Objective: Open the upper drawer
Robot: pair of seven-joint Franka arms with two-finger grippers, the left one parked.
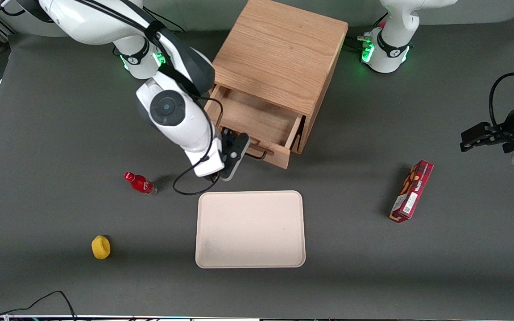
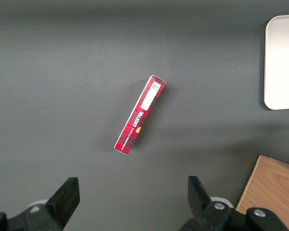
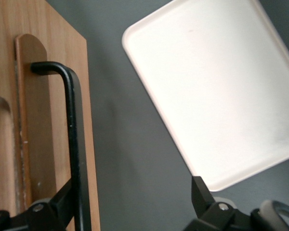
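Note:
The wooden cabinet (image 1: 279,49) stands at the back of the table. Its upper drawer (image 1: 257,118) is pulled well out, and its inside shows bare wood. The black wire handle (image 1: 257,154) sits on the drawer front (image 1: 279,157). My right gripper (image 1: 235,157) is open at the handle's end nearer the working arm. In the right wrist view the handle bar (image 3: 73,125) runs along the drawer front (image 3: 38,120), just inside one finger (image 3: 62,204) of the gripper (image 3: 133,192). The other finger (image 3: 198,192) stands far off it. The lower drawer is hidden.
A beige tray (image 1: 250,229) lies just in front of the drawer, also in the right wrist view (image 3: 216,86). A red bottle (image 1: 140,183) and a yellow object (image 1: 101,247) lie toward the working arm's end. A red box (image 1: 412,191) lies toward the parked arm's end.

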